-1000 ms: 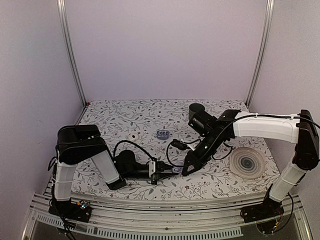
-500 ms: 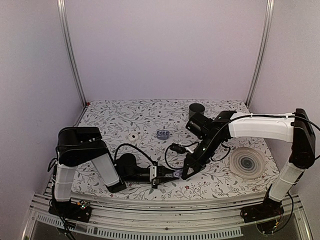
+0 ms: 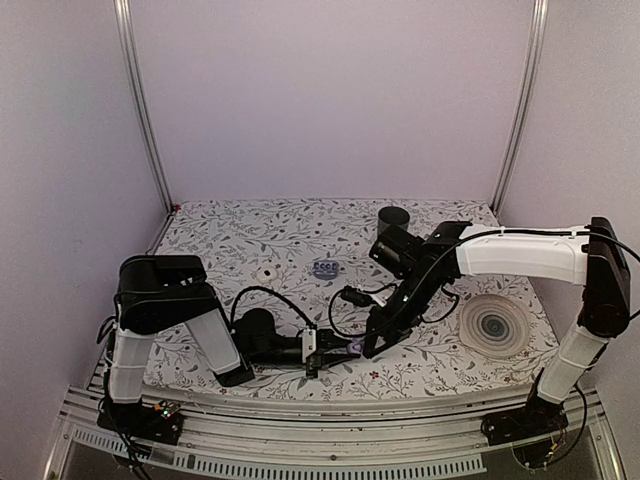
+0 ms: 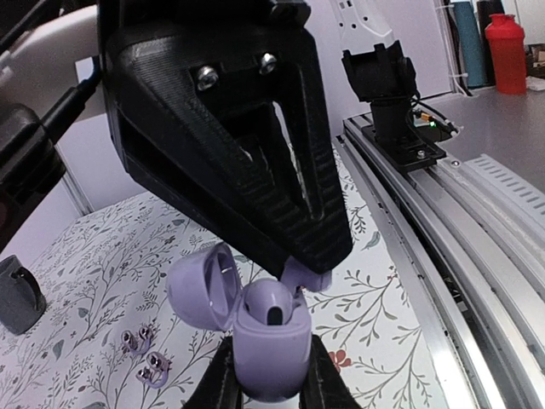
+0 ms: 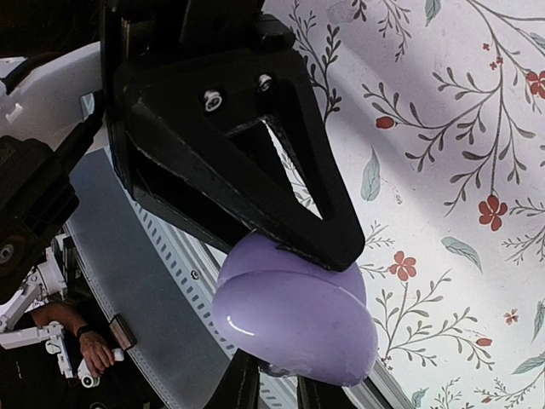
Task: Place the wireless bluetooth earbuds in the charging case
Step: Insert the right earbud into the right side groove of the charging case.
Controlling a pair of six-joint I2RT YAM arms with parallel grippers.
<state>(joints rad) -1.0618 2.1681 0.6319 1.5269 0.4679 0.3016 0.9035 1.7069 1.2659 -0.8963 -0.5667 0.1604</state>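
Left gripper [image 4: 272,383] clamps 1 open charging case [image 4: 268,341]; right gripper [image 4: 306,260]: width unclear; 2 earbuds [image 4: 155,368] on table [image 4: 102,256].

High rear overview of table [image 3: 230,235]; close wrist views from opposite sides of the charging case [image 4: 271,339]

White links [image 3: 520,255], black cables [image 3: 265,288] — black right gripper [image 3: 372,347], silver screws [image 4: 209,77]
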